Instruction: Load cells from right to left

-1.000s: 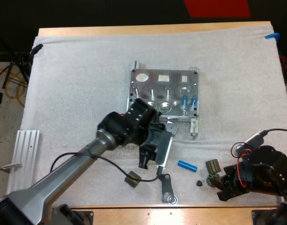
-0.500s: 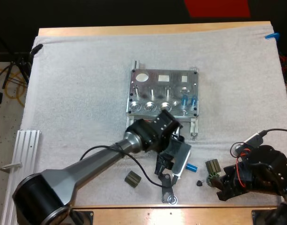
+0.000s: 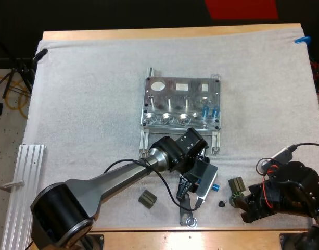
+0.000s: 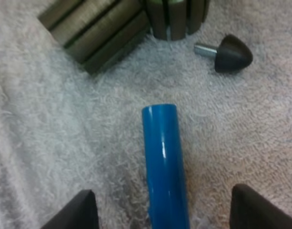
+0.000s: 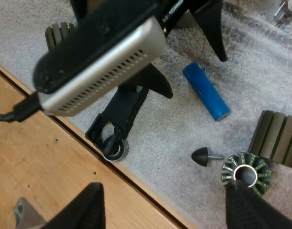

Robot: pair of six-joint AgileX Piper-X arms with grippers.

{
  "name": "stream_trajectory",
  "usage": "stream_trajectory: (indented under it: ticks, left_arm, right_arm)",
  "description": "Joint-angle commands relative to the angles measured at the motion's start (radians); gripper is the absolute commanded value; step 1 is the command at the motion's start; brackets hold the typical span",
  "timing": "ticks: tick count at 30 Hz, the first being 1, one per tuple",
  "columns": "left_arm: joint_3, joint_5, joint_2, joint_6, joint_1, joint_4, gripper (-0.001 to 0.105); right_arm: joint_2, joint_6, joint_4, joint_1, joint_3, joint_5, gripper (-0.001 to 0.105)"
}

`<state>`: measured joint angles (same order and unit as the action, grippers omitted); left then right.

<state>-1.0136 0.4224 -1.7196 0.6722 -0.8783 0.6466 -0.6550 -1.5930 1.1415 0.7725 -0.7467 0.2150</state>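
1. Since a second ago the left gripper (image 3: 195, 188) has swung from just below the fixture (image 3: 181, 101), at frame centre in the high view, down and to the right. It now sits over the loose blue cell (image 3: 215, 186).
2. In the left wrist view its fingers (image 4: 79, 212) stand wide apart, one on each side of the cell and clear of it, so the claw is released and grips nothing.
3. That cell lies flat on the white mat (image 3: 86, 104), lower right of centre, near a finned block (image 3: 235, 183) and a cone-headed stud (image 3: 221, 203).
4. Two upright cells (image 3: 205, 110) stand in the fixture's right end.
5. At the lower right, the right gripper (image 3: 246, 210) is spread and empty, close to a round finned part (image 3: 235, 198).
6. A black link (image 3: 188, 208) lies at the mat's near edge, bottom centre, with a small dark block (image 3: 147, 198) to its left.
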Motion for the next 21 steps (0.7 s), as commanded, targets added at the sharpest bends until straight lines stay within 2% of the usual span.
stream_trajectory:
  ticks: [1, 17, 20, 21]
  left_arm:
    - [-0.001, -0.009, -0.006, -0.001, -0.003, -0.008, 0.058]
    - [-0.001, -0.009, -0.080, -0.001, -0.003, -0.029, 0.058]
    - [-0.001, -0.021, -0.080, 0.003, -0.006, -0.029, 0.049]
    - [-0.001, -0.030, -0.080, 0.002, -0.010, -0.029, 0.042]
  right_arm:
    - [0.005, -0.001, 0.003, 0.001, -0.007, 0.007, 0.055]
    - [0.005, -0.001, 0.003, 0.001, -0.007, 0.007, 0.055]
    - [0.005, -0.001, 0.003, 0.001, -0.007, 0.007, 0.055]
    - [0.005, -0.001, 0.003, 0.001, -0.007, 0.007, 0.055]
